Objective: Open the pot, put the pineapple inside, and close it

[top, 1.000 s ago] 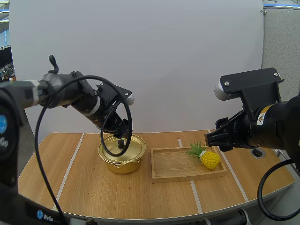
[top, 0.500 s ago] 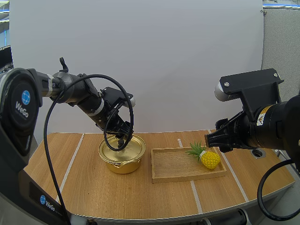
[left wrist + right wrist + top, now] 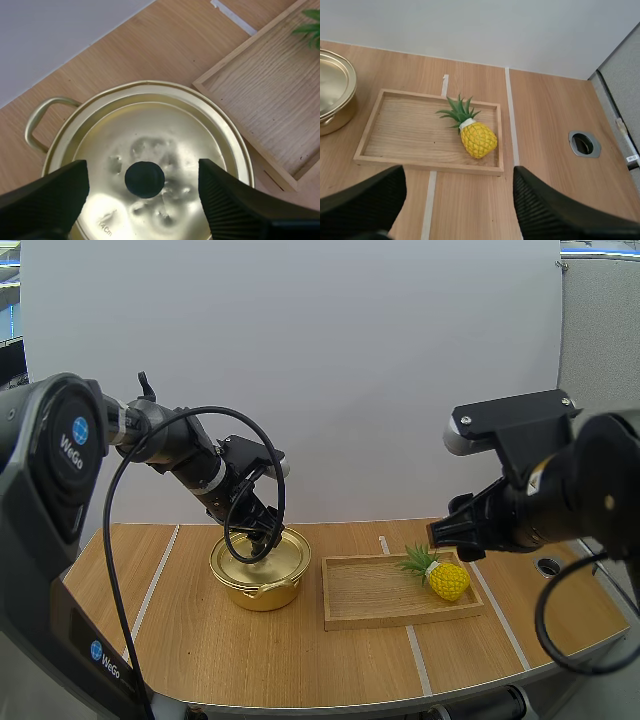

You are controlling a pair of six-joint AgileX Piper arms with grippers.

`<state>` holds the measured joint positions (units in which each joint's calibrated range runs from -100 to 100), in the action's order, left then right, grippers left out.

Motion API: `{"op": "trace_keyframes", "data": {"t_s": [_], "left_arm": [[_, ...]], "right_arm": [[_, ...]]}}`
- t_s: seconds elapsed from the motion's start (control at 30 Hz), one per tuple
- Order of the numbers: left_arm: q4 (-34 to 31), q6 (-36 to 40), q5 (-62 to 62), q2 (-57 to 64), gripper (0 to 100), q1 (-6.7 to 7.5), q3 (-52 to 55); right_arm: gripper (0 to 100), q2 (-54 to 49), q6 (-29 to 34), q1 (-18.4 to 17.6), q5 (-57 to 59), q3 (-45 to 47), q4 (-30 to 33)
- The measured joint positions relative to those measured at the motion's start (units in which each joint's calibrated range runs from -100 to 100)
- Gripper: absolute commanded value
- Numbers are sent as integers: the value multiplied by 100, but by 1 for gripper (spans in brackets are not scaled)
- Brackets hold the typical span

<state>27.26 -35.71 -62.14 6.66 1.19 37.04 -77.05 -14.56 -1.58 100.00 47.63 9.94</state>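
Note:
A gold pot (image 3: 262,570) with its lid (image 3: 150,150) on stands left of centre on the table. My left gripper (image 3: 262,536) hangs just over the lid. It is open, and its fingers (image 3: 55,192) stand on either side of the black knob (image 3: 144,179) without touching it. The yellow pineapple (image 3: 446,578) lies on its side at the right end of the wooden tray (image 3: 372,616). My right gripper (image 3: 448,540) is above the pineapple (image 3: 477,139), open and holding nothing, well clear of the fruit.
The tray (image 3: 427,165) lies just right of the pot (image 3: 332,90), a small gap between them. A round cable hole (image 3: 584,144) sits in the table to the right of the tray. White tape lines (image 3: 152,585) cross the wood.
My left gripper has come down and slightly right, closer to the lid's knob. My right arm has shifted a little to the left above the pineapple.

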Motion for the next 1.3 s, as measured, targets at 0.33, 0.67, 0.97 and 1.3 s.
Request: {"op": "trace_keyframes", "data": {"t_s": [0.33, 0.67, 0.97, 1.3], "left_arm": [[10, -65, 319, -635, 100, 0, -166], [10, -74, 97, -663, 64, 0, -208], [10, -74, 3, -663, 0, 0, -208], [10, 39, -701, -375, 0, 0, -700]], "right_arm": [[100, 104, 65, 0, 0, 0, 0], [100, 104, 65, 0, 0, 0, 0], [100, 104, 65, 0, 0, 0, 0], [100, 104, 65, 0, 0, 0, 0]]}}
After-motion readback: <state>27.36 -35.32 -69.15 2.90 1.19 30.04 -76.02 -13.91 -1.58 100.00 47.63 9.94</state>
